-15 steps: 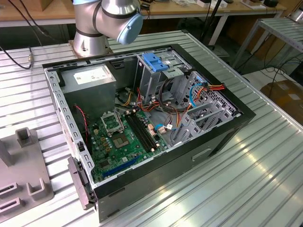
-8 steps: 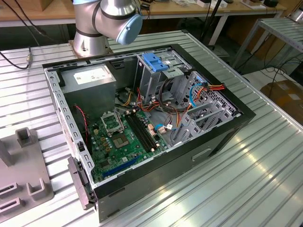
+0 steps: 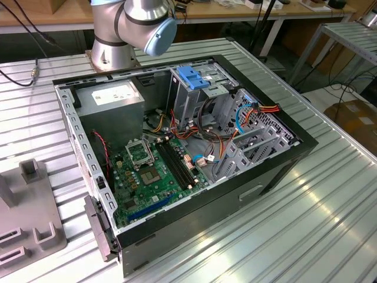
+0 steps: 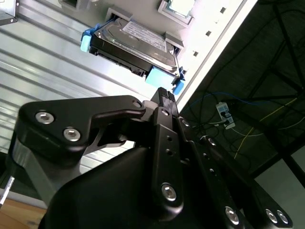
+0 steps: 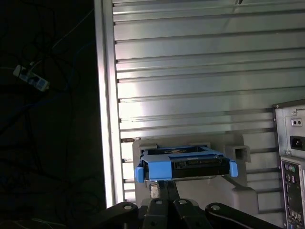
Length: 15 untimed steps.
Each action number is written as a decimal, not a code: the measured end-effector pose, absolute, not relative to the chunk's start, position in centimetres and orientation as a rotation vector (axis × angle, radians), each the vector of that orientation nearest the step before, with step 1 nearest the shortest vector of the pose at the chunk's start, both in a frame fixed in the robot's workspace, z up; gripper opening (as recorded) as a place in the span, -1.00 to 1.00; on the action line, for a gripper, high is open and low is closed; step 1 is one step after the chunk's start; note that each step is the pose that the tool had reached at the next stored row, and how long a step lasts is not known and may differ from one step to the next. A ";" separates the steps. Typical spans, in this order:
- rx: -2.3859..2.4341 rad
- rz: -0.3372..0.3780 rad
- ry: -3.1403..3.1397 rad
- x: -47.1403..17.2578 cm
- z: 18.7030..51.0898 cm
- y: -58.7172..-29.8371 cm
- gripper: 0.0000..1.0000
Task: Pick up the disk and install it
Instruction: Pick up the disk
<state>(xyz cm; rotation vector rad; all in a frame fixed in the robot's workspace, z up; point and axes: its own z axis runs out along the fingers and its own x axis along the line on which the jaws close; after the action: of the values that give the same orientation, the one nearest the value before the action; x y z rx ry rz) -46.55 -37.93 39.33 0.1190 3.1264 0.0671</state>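
Ribbed table (image 5: 190,71) bears the disk (image 5: 183,164) in its grey holder (image 5: 228,191) near a computer case (image 5: 290,167), pincer (image 5: 165,186) pressed together.

An open computer case (image 3: 194,227) lies on its side at the centre of a ribbed metal table (image 3: 283,236). Inside it, a green motherboard (image 3: 153,177) sits toward 7 o'clock, with a grey power supply (image 3: 112,100) above it at 10 o'clock. A metal drive cage (image 3: 191,100) topped by a blue latch (image 3: 194,76) stands near 12 o'clock, and orange and red cables (image 3: 265,109) spill toward 2 o'clock. The arm's base (image 3: 132,26) rises at 11 o'clock, just behind the case. A grey fixture (image 3: 29,224) rests at 8 o'clock. A cardboard box (image 3: 356,118) sits at 3 o'clock, off the table.
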 end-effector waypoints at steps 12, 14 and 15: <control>0.064 0.067 3.129 -46.6 39.3 -37.9 -0.80; -0.013 0.068 3.130 -46.6 39.3 -37.9 -0.80; -0.055 0.068 3.131 -46.6 39.3 -37.9 -0.80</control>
<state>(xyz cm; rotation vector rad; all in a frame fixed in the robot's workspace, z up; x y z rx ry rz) -46.58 -37.93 39.33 -0.0546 3.1305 0.0681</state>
